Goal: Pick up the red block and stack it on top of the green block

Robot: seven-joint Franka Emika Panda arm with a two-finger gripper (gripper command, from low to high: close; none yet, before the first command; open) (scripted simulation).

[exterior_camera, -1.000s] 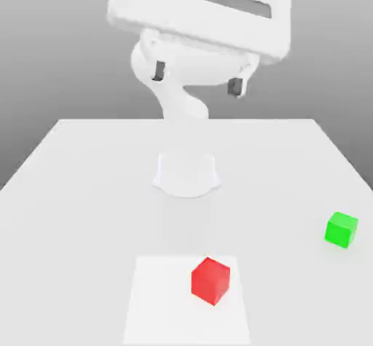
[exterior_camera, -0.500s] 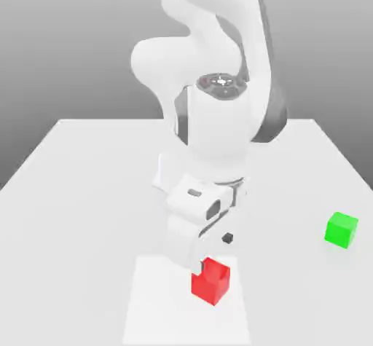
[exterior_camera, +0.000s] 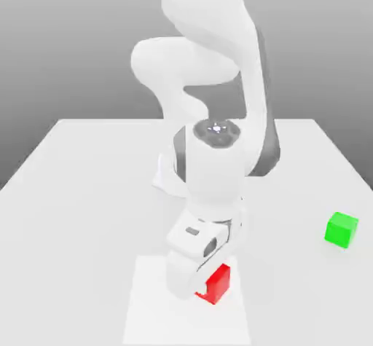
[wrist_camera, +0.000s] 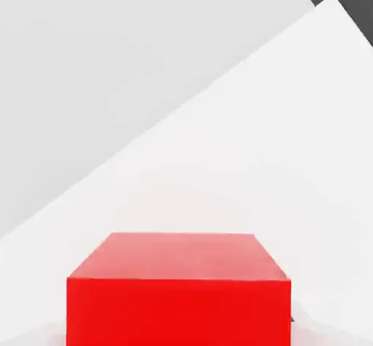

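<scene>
The red block (exterior_camera: 218, 283) (wrist_camera: 178, 293) sits on a white square patch (exterior_camera: 149, 308) near the table's front, partly covered by my white hand. My gripper (exterior_camera: 203, 287) is lowered right down onto it and shut on it, with the block still on the patch. In the hand view the red block's top and one side face loom very close. The green block (exterior_camera: 341, 229) stands alone on the table toward the exterior view's right, well apart from the gripper.
The arm's base (exterior_camera: 169, 175) stands at the middle of the light grey table (exterior_camera: 80, 191), behind the hand. The arm's forearm rises straight above the red block. Bare tabletop lies between the red block and the green block.
The hand dropped lower onto the red block and its fingers went from open to shut. Neither block has shifted.
</scene>
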